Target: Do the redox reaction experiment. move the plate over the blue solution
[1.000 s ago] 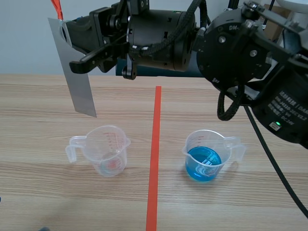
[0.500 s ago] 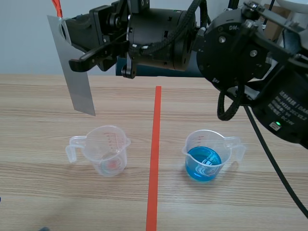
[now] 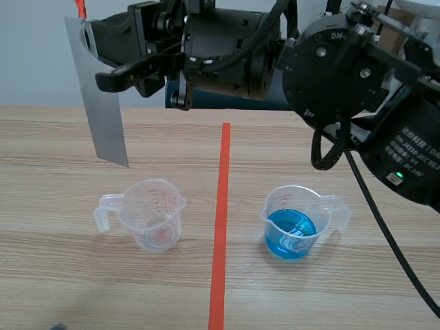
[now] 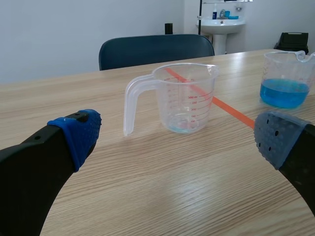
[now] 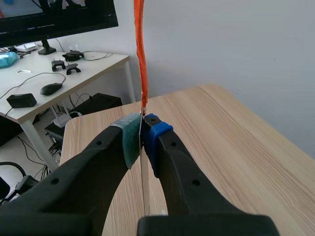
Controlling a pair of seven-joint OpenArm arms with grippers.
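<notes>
A grey metal plate [image 3: 103, 103] with an orange ribbon [image 5: 139, 49] at its top hangs nearly upright, high above the table's left half. My right gripper [image 3: 96, 58] is shut on its upper end; the right wrist view shows the plate's thin edge [image 5: 144, 162] pinched between that gripper's [image 5: 141, 135] pads. The plate's lower edge is up and left of an empty clear measuring cup [image 3: 152, 214]. The cup with blue solution [image 3: 295, 223] stands right of the tape line. My left gripper [image 4: 178, 133] is open low over the table, with the empty cup [image 4: 184, 98] ahead and the blue cup [image 4: 288, 78] farther off beside it.
An orange-red tape line [image 3: 220, 227] runs down the middle of the wooden table between the two cups. A blue chair [image 4: 155, 49] stands behind the table's far edge. The right arm's bulk [image 3: 344, 75] spans the upper scene.
My right gripper has lifted the plate a little and carried it slightly left; the plate hangs more upright. Both cups are where they were.
</notes>
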